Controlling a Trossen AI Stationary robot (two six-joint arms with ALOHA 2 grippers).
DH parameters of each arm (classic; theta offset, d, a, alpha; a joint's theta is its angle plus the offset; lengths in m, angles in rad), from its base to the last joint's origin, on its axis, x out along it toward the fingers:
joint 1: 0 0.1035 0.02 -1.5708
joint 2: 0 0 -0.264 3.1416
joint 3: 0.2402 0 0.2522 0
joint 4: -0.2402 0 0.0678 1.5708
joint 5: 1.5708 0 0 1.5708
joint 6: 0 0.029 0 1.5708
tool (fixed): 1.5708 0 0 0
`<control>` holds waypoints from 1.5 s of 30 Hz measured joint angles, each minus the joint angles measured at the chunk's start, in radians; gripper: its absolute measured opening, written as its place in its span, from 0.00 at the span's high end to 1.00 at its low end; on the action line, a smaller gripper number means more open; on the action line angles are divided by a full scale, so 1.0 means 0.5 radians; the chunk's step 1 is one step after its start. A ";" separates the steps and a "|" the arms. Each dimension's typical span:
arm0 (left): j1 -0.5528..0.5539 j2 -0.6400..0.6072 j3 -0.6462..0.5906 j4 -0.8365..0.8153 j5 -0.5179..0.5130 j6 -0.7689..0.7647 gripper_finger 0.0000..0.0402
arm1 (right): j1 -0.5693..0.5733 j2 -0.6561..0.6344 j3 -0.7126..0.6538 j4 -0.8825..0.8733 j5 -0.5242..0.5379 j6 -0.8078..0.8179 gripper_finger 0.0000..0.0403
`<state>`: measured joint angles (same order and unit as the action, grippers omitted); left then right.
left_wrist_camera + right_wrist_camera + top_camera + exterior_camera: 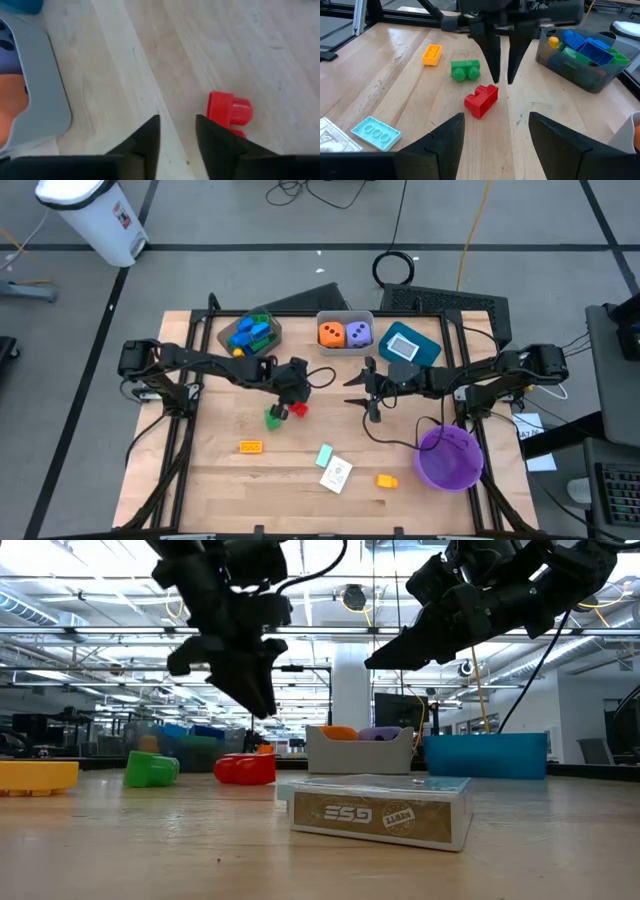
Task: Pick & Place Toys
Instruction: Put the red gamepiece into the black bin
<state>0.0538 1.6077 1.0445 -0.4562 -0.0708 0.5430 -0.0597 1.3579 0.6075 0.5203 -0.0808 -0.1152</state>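
Hanging over the table point(220, 480) middle, left gripper point(287, 392) has its fingers a bit apart, holding nothing. A red block point(297, 409) sits just below its tips, w/ a green block point(274, 417) near it at 9 o'clock. An orange block point(250, 446) lies further toward 7. Right gripper point(367, 388) waits at 3 o'clock from the red block, fingers spread wide & empty.

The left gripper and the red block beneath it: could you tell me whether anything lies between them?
Nothing does. In the right wrist view the left gripper hangs just above the red block, with only bare table around; the green block sits off to one side.
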 joint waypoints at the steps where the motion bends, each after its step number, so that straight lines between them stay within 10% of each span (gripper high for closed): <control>1: -0.007 0.000 0.020 -0.020 0.000 0.000 0.67 | 0.000 0.000 0.000 -0.001 0.000 -0.001 0.47; 17: -0.046 0.124 0.058 -0.022 0.083 -0.225 0.23 | 0.000 0.000 0.000 -0.003 -0.001 0.001 0.47; 45: -0.005 0.437 0.057 -0.133 0.188 -0.186 0.39 | 0.000 0.000 0.000 -0.018 -0.004 -0.001 0.47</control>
<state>0.0514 1.8263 1.0729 -0.5229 0.0235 0.4500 -0.0597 1.3579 0.6075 0.5111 -0.0826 -0.1155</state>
